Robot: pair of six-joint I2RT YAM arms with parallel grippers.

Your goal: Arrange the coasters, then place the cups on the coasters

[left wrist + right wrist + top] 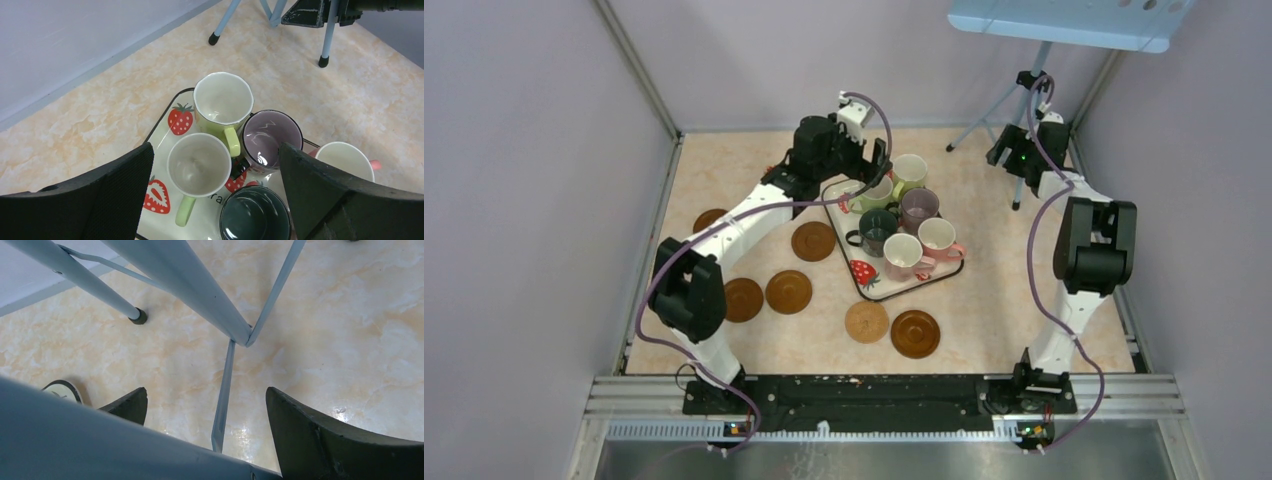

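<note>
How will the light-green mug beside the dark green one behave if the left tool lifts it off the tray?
The light-green mug looks like glazed ceramic, so it is probably rigid, slick and chip-prone. It appears empty, so it is likely fairly light. The purple mug and dark green mug sit close on the tray, so a tilted lift may knock them.

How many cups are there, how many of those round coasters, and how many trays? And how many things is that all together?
cups: 6
coasters: 6
tray: 1
total: 13
</note>
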